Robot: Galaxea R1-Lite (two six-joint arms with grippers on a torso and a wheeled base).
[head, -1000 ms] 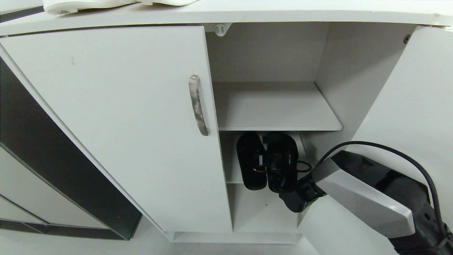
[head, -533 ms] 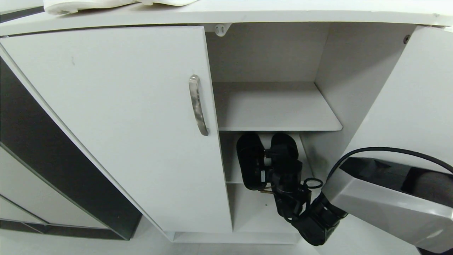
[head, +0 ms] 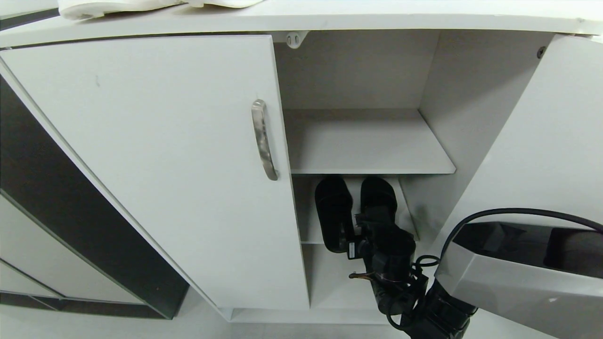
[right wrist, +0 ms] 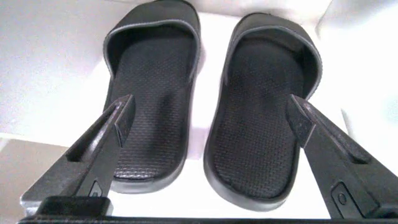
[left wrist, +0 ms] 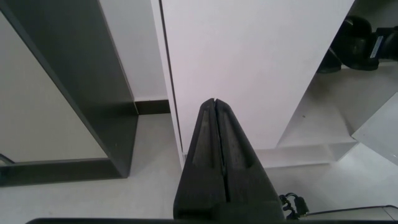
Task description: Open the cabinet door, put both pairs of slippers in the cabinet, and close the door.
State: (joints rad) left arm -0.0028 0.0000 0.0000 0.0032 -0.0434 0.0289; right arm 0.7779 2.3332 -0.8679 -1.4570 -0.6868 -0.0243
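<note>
A pair of black slippers lies side by side on the cabinet's lower shelf [head: 311, 226], the left slipper [head: 333, 212] [right wrist: 149, 106] next to the right slipper [head: 378, 195] [right wrist: 264, 118], heels toward me. My right gripper [head: 372, 230] [right wrist: 210, 106] hangs open just in front of the heels, its fingers [right wrist: 99, 143] apart from both slippers and holding nothing. My left gripper [left wrist: 214, 102] is shut and empty, low in front of the closed left door [left wrist: 249, 56].
The right cabinet door [head: 551, 127] stands swung open. The left door [head: 155, 155] with its metal handle [head: 263, 140] is closed. The upper shelf [head: 367, 141] is bare. A white cloth [head: 141, 5] lies on the cabinet top.
My right gripper has drawn back out of the cabinet, away from the slippers, which stay on the shelf. The right arm has moved back.
</note>
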